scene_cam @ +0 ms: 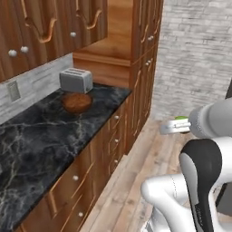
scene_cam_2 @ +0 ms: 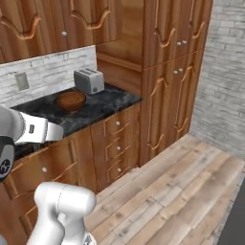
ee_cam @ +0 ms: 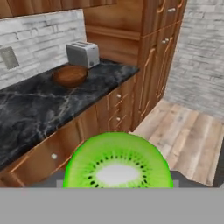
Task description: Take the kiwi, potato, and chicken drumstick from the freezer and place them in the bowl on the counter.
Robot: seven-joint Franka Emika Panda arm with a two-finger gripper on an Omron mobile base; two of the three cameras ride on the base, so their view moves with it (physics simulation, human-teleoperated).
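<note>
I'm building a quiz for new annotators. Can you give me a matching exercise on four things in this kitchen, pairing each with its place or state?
Things:
1. kiwi
2. bowl
3. toaster
4. wall outlet

Places or states:
A. on the counter at the back, against the wooden side panel
B. set in the grey tile backsplash
C. held at the gripper, out over the wooden floor
D. on the counter just in front of the toaster, with nothing in it

Pairs: 1-C, 2-D, 3-A, 4-B
</note>
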